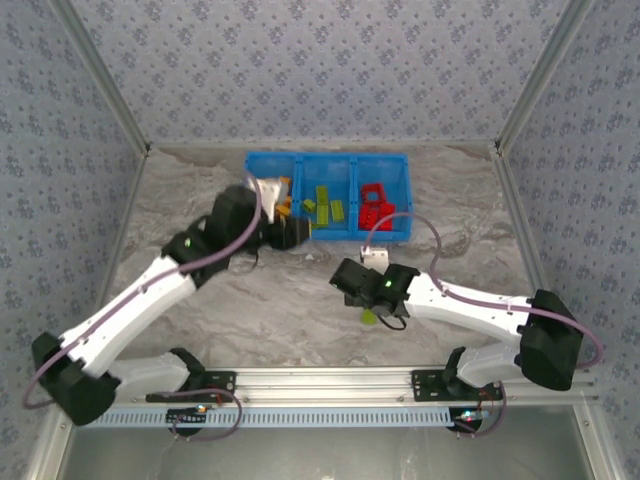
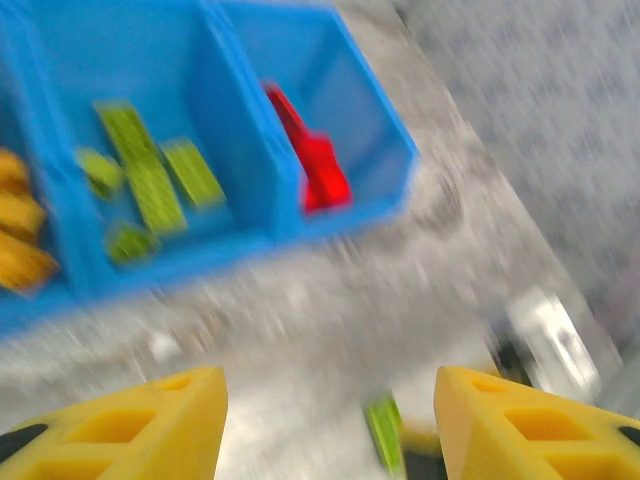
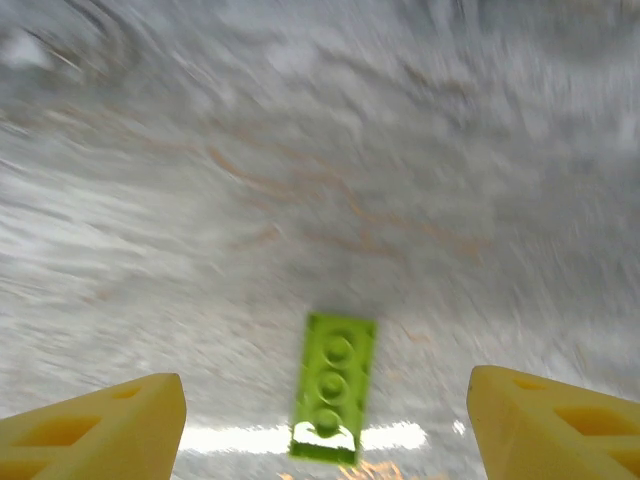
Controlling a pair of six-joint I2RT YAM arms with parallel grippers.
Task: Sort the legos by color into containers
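The blue bin (image 1: 330, 160) stands at the back of the table with three compartments. Orange legos (image 2: 18, 232) lie in its left one, lime green legos (image 2: 148, 178) in the middle one and red legos (image 2: 318, 165) in the right one. One flat lime green lego (image 3: 333, 385) lies on the table (image 1: 370, 316). My right gripper (image 3: 327, 402) hovers over it, open, with a yellow finger well off on each side. My left gripper (image 1: 294, 233) is by the bin's front left corner, open and holding nothing (image 2: 330, 430).
The grey marbled table (image 1: 260, 300) is walled in by patterned panels at the back and both sides. An aluminium rail (image 1: 330, 385) with both arm bases runs along the near edge. Both wrist views are blurred.
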